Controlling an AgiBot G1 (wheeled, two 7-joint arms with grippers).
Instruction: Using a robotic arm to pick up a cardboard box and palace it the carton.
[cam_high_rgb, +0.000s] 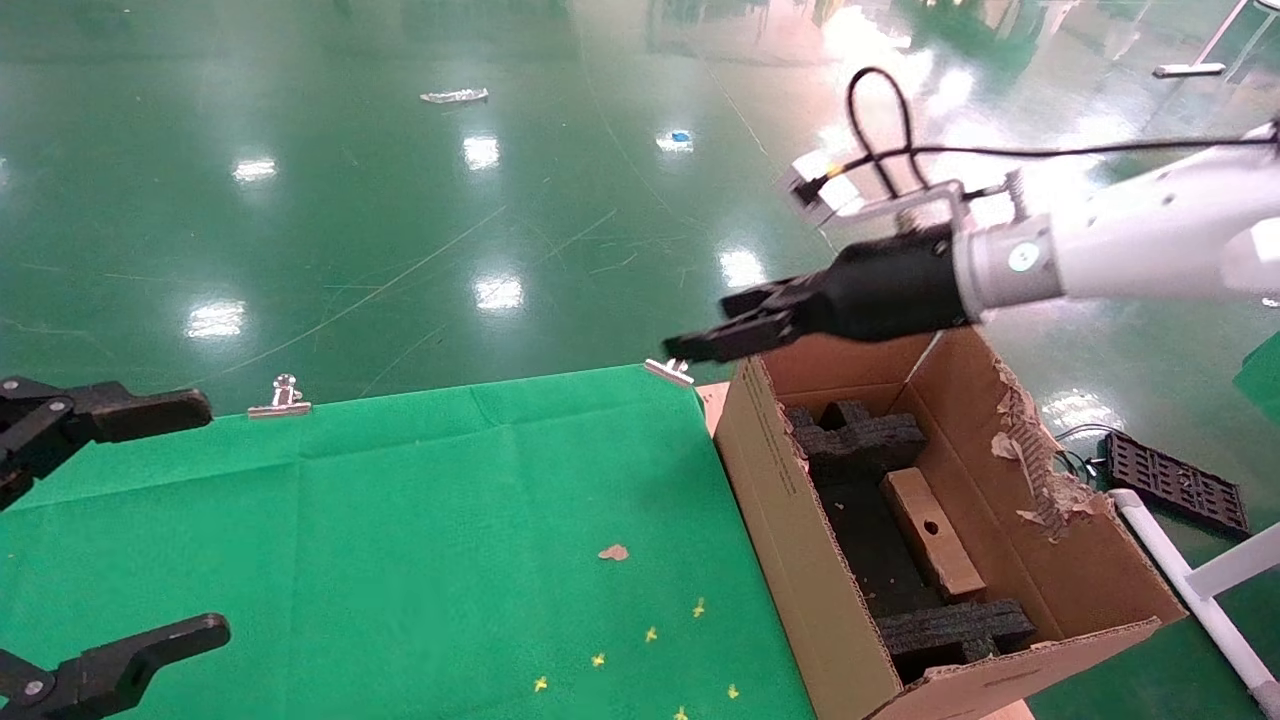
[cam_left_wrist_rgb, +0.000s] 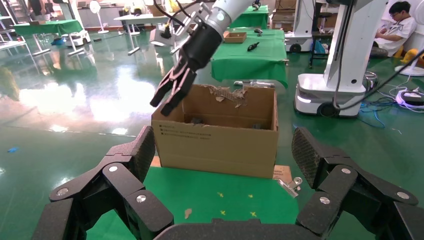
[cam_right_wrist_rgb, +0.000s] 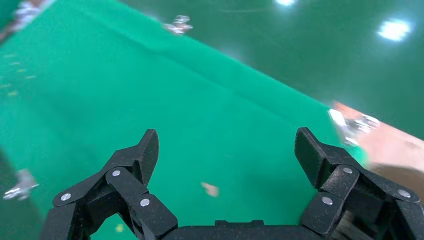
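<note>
The carton (cam_high_rgb: 790, 520) stands open at the right end of the green table, with torn flaps and black foam inserts (cam_high_rgb: 865, 440). The small brown cardboard box (cam_high_rgb: 932, 535) lies flat inside it between the inserts. My right arm (cam_high_rgb: 1130, 240) reaches in from the right. Its gripper (cam_high_rgb: 695, 348) is open and empty, above the carton's far left corner and out over the cloth. The right wrist view shows its gripper (cam_right_wrist_rgb: 225, 145) empty over green cloth. My left gripper (cam_high_rgb: 215, 518) is open and empty at the table's left edge, facing the carton (cam_left_wrist_rgb: 215, 145).
The green cloth (cam_high_rgb: 400, 520) is held by binder clips (cam_high_rgb: 283, 398) (cam_high_rgb: 668, 372). A cardboard scrap (cam_high_rgb: 613, 552) and small yellow marks (cam_high_rgb: 650, 634) lie on it. A black grid tray (cam_high_rgb: 1175, 480) and a white pipe frame (cam_high_rgb: 1200, 590) are on the floor at the right.
</note>
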